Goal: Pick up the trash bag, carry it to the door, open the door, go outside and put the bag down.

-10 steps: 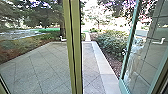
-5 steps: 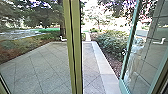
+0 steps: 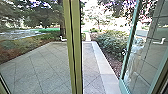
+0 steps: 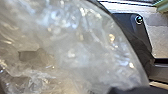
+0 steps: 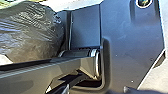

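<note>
At two o'clock, the door (image 3: 129, 42) stands open, so exiting appears in hand: steer for the paving (image 3: 91, 65) at one o'clock, guarding the bag (image 5: 32, 35), beside your base (image 5: 127, 50), against the twelve-o'clock post (image 3: 77, 50); you cannot tell either claw's state.

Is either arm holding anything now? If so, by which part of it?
Can't be told. The trash bag is close up in the left wrist view and also shows in the right, but no point of hold can be made out.
</note>
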Available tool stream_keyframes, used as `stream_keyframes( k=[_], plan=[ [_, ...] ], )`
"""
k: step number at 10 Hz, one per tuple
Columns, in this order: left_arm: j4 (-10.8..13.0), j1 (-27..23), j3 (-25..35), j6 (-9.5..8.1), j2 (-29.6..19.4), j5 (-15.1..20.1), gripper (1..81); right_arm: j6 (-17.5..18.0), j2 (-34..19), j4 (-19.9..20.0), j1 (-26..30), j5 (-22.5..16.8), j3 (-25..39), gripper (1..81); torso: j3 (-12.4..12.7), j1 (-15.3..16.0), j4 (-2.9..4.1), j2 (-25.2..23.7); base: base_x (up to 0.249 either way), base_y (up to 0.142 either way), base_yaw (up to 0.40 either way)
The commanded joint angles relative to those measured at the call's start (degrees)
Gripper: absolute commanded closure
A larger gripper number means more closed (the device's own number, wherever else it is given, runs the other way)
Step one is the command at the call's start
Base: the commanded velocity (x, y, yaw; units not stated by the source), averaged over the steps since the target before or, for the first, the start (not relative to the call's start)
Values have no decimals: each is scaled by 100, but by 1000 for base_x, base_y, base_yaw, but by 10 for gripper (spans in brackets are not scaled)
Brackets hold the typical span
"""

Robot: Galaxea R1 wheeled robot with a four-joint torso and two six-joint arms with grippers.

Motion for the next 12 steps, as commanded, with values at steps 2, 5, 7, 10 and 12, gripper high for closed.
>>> stream_keyframes(
  k=[2, 5, 7, 10, 12],
  plan=[
    [48, -275, 19, 33, -28, 334, 811, -54, 121, -79, 272, -338, 75, 10, 0, 0, 0, 0, 0, 0, 0],
    [48, -266, 19, 33, -28, 334, 811, -54, 121, -79, 272, -338, 75, 10, 0, 0, 0, 0, 0, -45, 0],
    [56, -266, 19, 33, -28, 334, 811, -54, 121, -79, 272, -338, 75, 10, 0, 0, 0, 0, 0, -78, 0],
    [57, -266, 19, 33, -28, 343, 811, -54, 112, -79, 272, -338, 75, 10, 0, 0, 0, 0, 0, -78, 0],
    [57, -275, 19, 33, -28, 343, 811, -54, 112, -79, 271, -338, 75, 10, 0, 0, 0, 0, 0, -78, 0]
  ],
)
